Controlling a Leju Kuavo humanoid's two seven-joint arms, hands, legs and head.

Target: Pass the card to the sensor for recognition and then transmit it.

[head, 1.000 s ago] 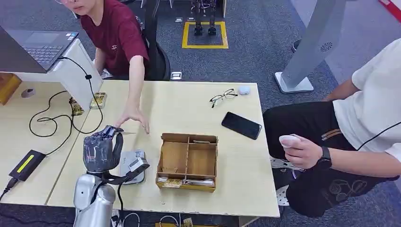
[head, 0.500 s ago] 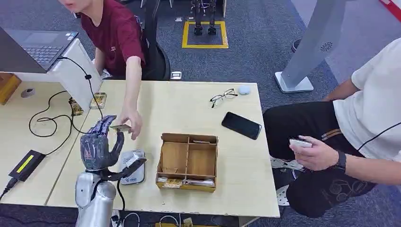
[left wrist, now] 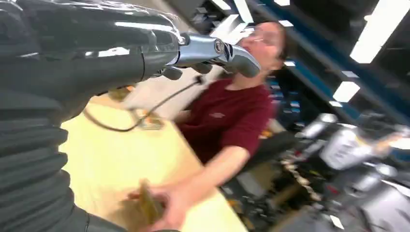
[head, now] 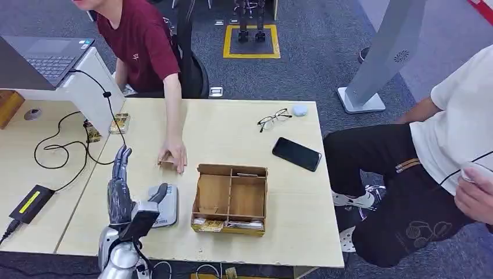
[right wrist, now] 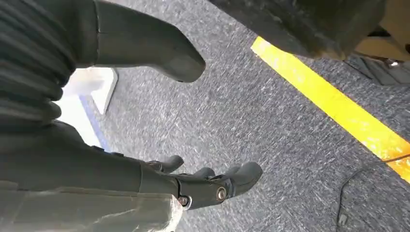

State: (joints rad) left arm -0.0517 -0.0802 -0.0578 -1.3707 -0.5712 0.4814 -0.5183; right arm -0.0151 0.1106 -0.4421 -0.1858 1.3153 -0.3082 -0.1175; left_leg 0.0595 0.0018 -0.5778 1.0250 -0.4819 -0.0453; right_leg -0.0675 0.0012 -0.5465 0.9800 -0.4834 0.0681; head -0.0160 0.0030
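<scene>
Since a moment ago the card [head: 167, 160] has left the robot's left hand [head: 121, 186], which now stands upright above the sensor [head: 165, 204], fingers [head: 122, 158] straight, apart and holding nothing. The small tan card is held in a person's fingers over the surface [head: 232, 133]. The right hand [right wrist: 145, 174] hangs open over the carpet [right wrist: 270, 116].

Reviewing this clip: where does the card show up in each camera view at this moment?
Head view: the card is held in the person's fingers over the table, beyond the left robot hand.
Left wrist view: card in that same hand, blurred.
Right wrist view: floor and right robot hand.
Shared landmark: the person's maroon shirt.
</scene>
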